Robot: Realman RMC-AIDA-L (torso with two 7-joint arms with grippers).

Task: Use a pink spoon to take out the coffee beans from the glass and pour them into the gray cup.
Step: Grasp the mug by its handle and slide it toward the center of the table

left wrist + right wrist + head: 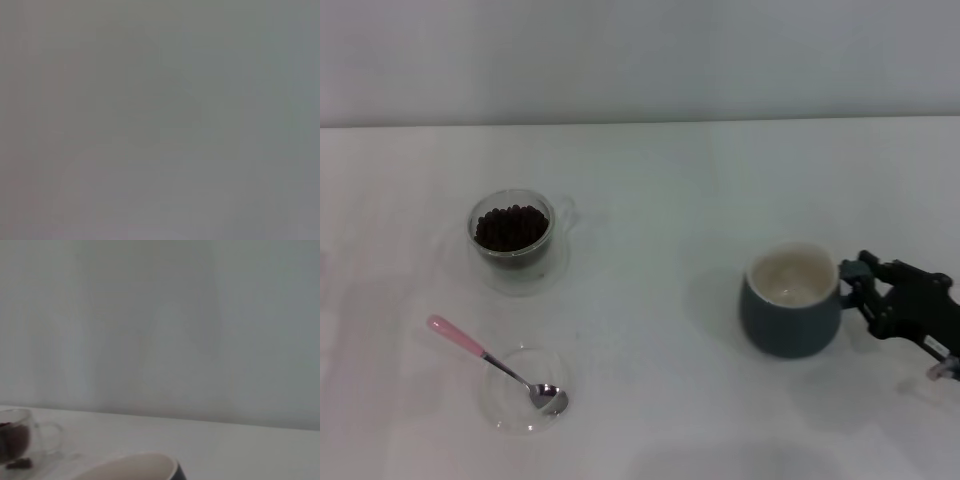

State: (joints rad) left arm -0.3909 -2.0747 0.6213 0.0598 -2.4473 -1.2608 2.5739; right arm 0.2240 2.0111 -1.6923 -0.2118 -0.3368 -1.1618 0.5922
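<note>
No brand, label or writing is showing on anything in view except a small white label on the right tool. The white surface is carrying four things. The glass is standing upright at the robot's left, far side, with its clear handle pointing toward the robot's right, and the coffee beans are filling it nearly to the rim. Nearer the robot, a shallow clear dish is sitting just in front of the glass, apart from it. The pink spoon is lying across this dish, its metal bowl resting inside and its pink handle sticking out over the rim toward the left and away from the robot. Well apart, on the right, the gray cup is standing upright, its cream inside looking empty. The right tool is sitting at the cup's right side, its dark fingers closing around the loop handle, which they are hiding. Nothing is lying between the cup and the glass. The left tool is out of sight in every view, and its wrist view is showing only a blank gray field.
</note>
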